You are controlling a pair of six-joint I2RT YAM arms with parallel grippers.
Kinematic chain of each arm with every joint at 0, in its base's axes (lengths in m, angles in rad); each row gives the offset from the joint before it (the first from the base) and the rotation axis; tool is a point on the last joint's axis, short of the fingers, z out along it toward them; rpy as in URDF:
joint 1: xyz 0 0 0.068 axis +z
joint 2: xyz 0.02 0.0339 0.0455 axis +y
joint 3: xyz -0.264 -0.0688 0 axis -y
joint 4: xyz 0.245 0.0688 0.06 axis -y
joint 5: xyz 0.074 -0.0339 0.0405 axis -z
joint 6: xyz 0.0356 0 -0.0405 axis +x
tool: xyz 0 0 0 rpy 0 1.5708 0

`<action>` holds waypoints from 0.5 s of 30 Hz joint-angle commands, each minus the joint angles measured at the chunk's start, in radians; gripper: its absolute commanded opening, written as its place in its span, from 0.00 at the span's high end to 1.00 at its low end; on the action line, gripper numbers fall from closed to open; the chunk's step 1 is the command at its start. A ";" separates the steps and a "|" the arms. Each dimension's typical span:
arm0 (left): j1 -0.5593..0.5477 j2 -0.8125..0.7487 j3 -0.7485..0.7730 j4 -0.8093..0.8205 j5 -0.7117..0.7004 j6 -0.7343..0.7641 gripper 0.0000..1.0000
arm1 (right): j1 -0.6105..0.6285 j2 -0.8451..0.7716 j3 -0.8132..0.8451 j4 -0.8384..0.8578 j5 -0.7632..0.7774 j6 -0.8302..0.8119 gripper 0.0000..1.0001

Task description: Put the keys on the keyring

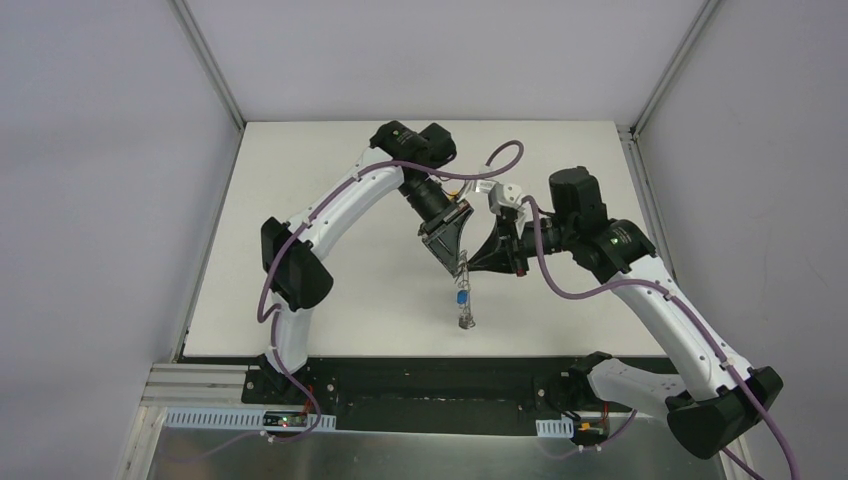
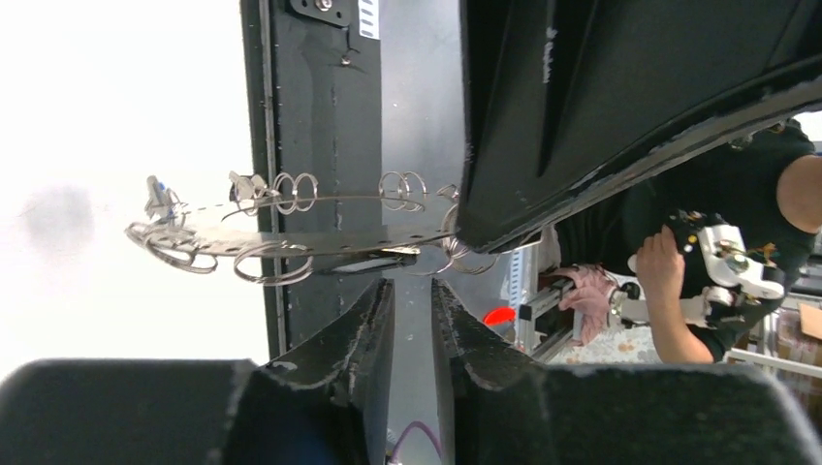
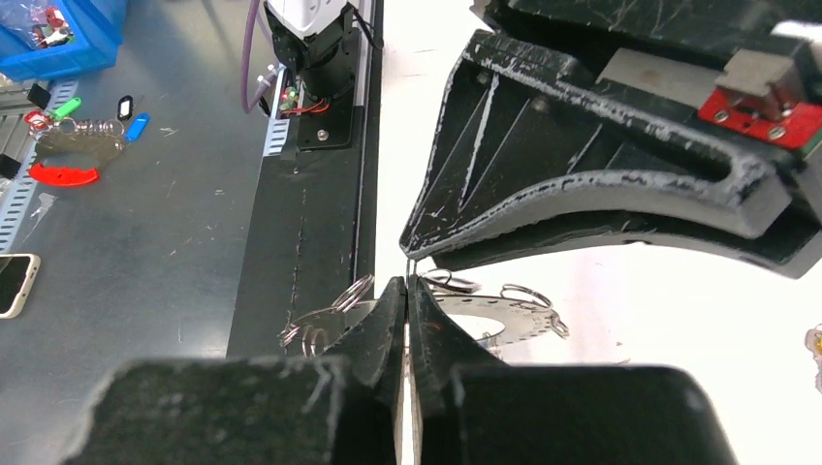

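Two grippers meet tip to tip above the white table (image 1: 320,280). The right gripper (image 3: 408,291) is clenched on the rim of the keyring (image 3: 494,327), which sticks out flat past its fingertips. The left gripper (image 2: 412,291) has its jaws slightly parted, and the ring's rim lies just beyond their tips; whether they touch it I cannot tell. A blue key (image 1: 460,297) hangs from the part of the ring away from both jaws, among wire loops (image 2: 296,192).
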 commanded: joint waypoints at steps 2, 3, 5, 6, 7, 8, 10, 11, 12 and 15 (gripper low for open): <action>0.049 -0.124 -0.002 0.084 -0.048 -0.019 0.71 | -0.019 -0.013 -0.001 0.088 -0.068 0.042 1.00; 0.053 -0.145 -0.017 0.118 -0.059 -0.024 0.69 | -0.022 -0.011 -0.003 0.096 -0.069 0.054 1.00; 0.055 -0.197 -0.061 0.195 -0.089 -0.031 0.61 | -0.027 -0.007 -0.003 0.117 -0.074 0.074 1.00; 0.055 -0.230 -0.099 0.269 -0.097 -0.040 0.58 | -0.028 -0.003 -0.004 0.124 -0.078 0.085 1.00; 0.055 -0.264 -0.140 0.330 -0.106 -0.052 0.54 | -0.029 0.002 -0.003 0.134 -0.081 0.095 1.00; 0.055 -0.306 -0.183 0.401 -0.111 -0.071 0.51 | -0.033 0.007 -0.003 0.145 -0.082 0.110 1.00; 0.054 -0.372 -0.279 0.548 -0.126 -0.114 0.46 | -0.039 0.014 -0.003 0.170 -0.087 0.142 1.00; 0.054 -0.402 -0.327 0.623 -0.134 -0.136 0.45 | -0.043 0.018 -0.002 0.184 -0.090 0.160 1.00; 0.053 -0.430 -0.369 0.685 -0.141 -0.156 0.44 | -0.046 0.021 -0.002 0.198 -0.089 0.178 1.00; 0.038 -0.498 -0.477 0.832 -0.174 -0.185 0.44 | -0.057 0.034 -0.003 0.246 -0.090 0.245 1.00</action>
